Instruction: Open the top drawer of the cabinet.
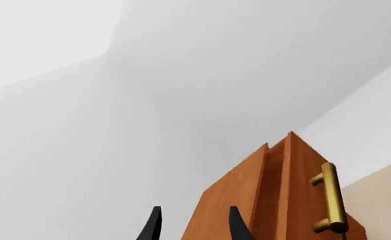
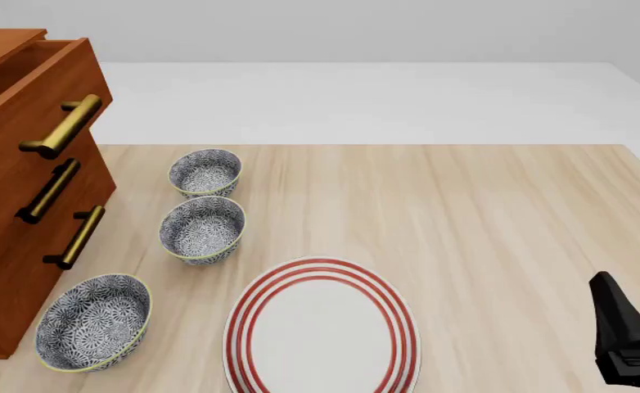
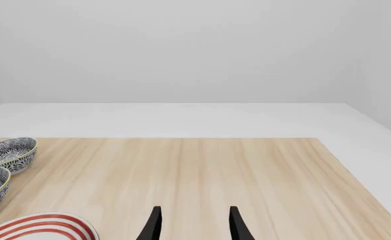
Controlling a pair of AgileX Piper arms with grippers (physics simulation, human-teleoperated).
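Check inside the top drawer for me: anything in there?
The top drawer stands pulled out from the cabinet, but the front view shows only its front panel, brass handle and top edge. Its interior is hidden, so I cannot tell what it holds.

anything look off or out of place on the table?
Only the top drawer: it juts forward of the cabinet front, pulled partly out, unlike the two flush drawers below. Three bowls sit upright, the plate flat; nothing spilled or damaged.
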